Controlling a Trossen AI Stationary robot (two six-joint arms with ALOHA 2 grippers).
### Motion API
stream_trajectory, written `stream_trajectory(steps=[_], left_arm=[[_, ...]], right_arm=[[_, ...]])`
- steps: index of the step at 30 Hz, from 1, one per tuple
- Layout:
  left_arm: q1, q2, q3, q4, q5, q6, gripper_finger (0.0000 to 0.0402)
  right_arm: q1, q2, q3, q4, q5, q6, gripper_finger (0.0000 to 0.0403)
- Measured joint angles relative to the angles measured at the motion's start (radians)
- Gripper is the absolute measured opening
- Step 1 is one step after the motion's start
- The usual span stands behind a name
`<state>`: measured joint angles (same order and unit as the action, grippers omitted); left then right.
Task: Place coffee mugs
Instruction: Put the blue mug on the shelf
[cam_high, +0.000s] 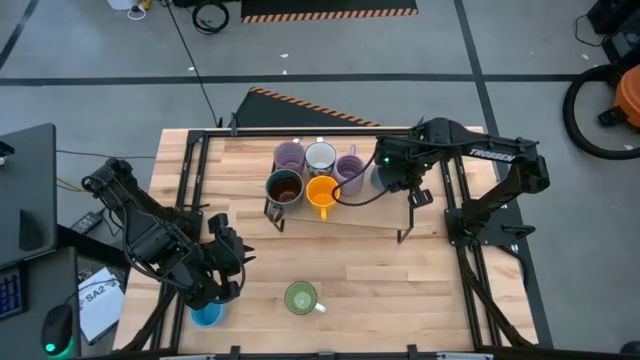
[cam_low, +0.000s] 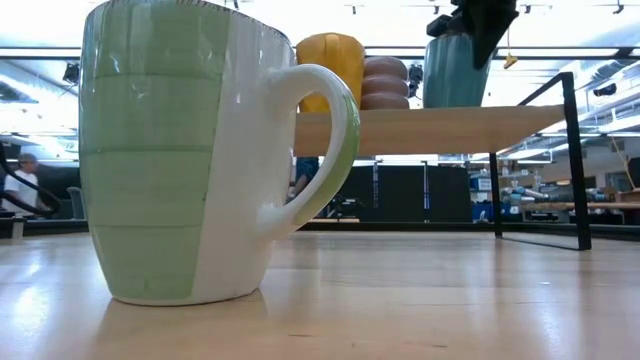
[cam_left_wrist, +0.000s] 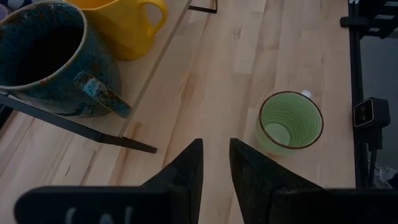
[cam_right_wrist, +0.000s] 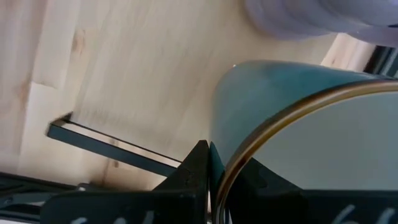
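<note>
Green mug (cam_low: 200, 150) stands upright on the wooden table (cam_high: 400, 290), nearest the low camera. Behind it, the right gripper (cam_high: 392, 172) pinches a teal mug (cam_right_wrist: 298, 124) by its rim over the raised shelf (cam_low: 420, 130), beside the lavender mug (cam_high: 350, 170). The left gripper (cam_left_wrist: 214, 168), fingers slightly parted, holds nothing.

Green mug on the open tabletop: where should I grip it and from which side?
Grip the green mug by its rim, coming straight down from above. It stands upright with its mouth open and nothing beside it. Pinch the wall opposite the handle, which points toward the table's right.
</note>
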<state>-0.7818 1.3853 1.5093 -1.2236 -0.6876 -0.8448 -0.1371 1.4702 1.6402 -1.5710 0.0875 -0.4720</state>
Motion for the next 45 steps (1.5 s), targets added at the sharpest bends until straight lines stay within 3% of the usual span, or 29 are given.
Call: stream_trajectory(steps=[15, 30, 42, 45], left_arm=[[0.0, 0.0, 0.0, 0.001, 0.0, -0.001, 0.0084], [0.0, 0.0, 0.0, 0.0, 0.0, 0.003, 0.0084], [0.0, 0.0, 0.0, 0.0, 0.0, 0.0, 0.0084], [0.0, 0.0, 0.0, 0.0, 0.0, 0.0, 0.0084]], right_arm=[[-0.016, 0.041, 0.0, 0.002, -0.003, -0.003, 0.0038], [-0.015, 0.04, 0.018, -0.001, 0.069, 0.009, 0.0146], [0.03, 0.032, 0.198, 0.0, 0.089, 0.087, 0.019], [0.039, 0.021, 0.236, 0.0, 0.14, 0.087, 0.0195]])
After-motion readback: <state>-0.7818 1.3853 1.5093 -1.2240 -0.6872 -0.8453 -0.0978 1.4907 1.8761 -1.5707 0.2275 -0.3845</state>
